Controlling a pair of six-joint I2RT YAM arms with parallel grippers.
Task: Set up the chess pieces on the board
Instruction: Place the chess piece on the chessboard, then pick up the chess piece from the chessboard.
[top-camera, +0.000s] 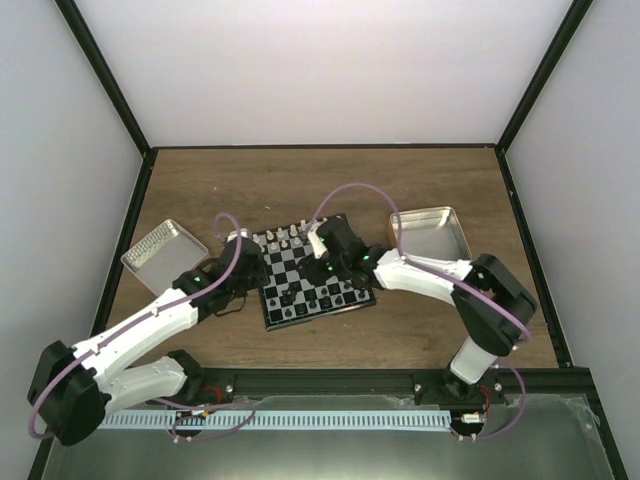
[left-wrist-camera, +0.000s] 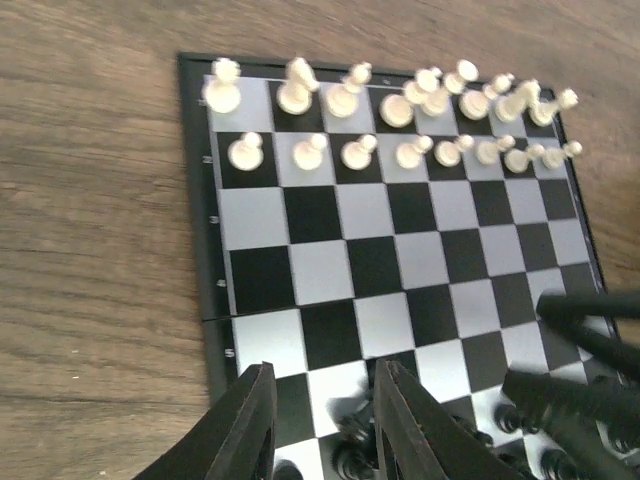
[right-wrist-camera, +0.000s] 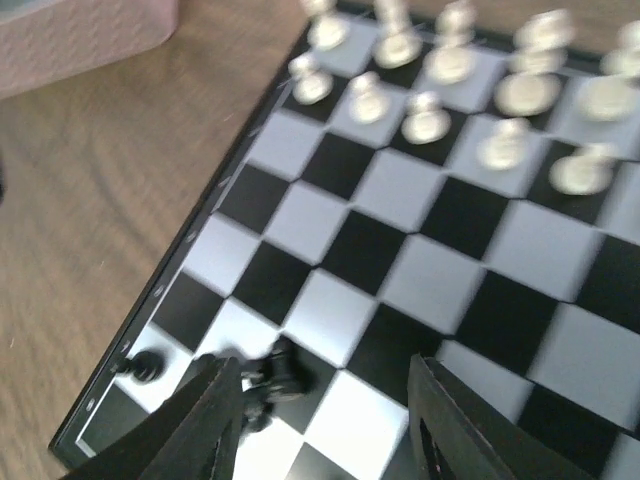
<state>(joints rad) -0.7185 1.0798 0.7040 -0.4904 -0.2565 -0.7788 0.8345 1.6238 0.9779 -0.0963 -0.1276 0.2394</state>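
Note:
The board (top-camera: 300, 262) lies mid-table, with white pieces along its far rows and black chess pieces (top-camera: 322, 297) along its near rows. My left gripper (top-camera: 258, 283) hangs over the board's left side. In the left wrist view its jaws (left-wrist-camera: 323, 372) stand a little apart, and blurred black pieces (left-wrist-camera: 355, 432) stand between them close to the right finger, none clamped. My right gripper (top-camera: 330, 268) is over the board's middle. In the right wrist view it (right-wrist-camera: 325, 368) is partly open, with blurred black pieces (right-wrist-camera: 278, 372) beside its left finger and a black pawn (right-wrist-camera: 147, 366) on the corner square.
A metal tin (top-camera: 163, 250) sits left of the board, also seen as a tin (right-wrist-camera: 80, 30) in the right wrist view, and another tin to its right. White pieces (left-wrist-camera: 400, 105) fill two far rows. The right gripper's fingers (left-wrist-camera: 585, 400) reach into the left wrist view.

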